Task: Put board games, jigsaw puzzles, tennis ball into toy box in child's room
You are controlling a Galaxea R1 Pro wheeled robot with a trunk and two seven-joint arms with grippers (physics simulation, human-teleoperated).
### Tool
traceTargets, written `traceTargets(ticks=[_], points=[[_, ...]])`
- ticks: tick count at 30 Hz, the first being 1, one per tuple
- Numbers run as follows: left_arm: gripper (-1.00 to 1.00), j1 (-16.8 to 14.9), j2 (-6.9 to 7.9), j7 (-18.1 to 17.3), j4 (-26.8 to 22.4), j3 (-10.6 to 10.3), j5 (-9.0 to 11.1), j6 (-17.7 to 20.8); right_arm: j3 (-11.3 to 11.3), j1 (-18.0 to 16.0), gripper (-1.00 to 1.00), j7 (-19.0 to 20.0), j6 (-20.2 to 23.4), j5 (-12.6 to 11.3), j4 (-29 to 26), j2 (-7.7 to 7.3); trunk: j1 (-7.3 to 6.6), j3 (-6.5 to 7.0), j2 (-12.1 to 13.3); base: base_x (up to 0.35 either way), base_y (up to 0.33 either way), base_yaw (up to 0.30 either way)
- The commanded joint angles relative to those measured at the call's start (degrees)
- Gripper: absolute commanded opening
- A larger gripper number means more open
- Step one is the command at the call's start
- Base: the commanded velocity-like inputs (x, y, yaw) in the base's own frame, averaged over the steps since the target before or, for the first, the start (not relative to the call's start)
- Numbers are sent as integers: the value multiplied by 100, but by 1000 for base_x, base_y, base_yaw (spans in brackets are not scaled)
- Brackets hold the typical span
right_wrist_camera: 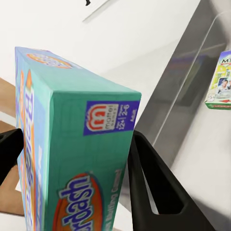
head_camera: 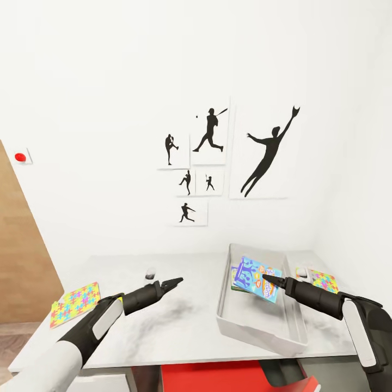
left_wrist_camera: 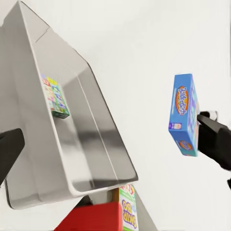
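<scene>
The blue game box (head_camera: 256, 278) hung over the grey tray (head_camera: 260, 321), clamped between the right gripper's (head_camera: 268, 279) fingers. A green-edged game box (left_wrist_camera: 56, 97) already lay inside the tray. The left gripper (head_camera: 175, 282) hovered above the table (head_camera: 179, 321), jaws wide open, holding nothing. A puzzle box (head_camera: 74, 303) lay near the table's left edge

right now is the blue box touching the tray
Apart. In the left wrist view the blue box hangs in the right gripper, with bare white wall showing between it and the tray.
</scene>
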Motion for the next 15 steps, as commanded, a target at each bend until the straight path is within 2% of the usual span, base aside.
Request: traceTargets(ticks=[1,15], points=[[100,-37,6,1,1,-27,59,47,-8,-3,-100,31,33,2,1,1,2,-3,-4,0,0,0],[100,-44,6,1,1,-27,59,47,-8,-3,-100,31,33,2,1,1,2,-3,-4,0,0,0]])
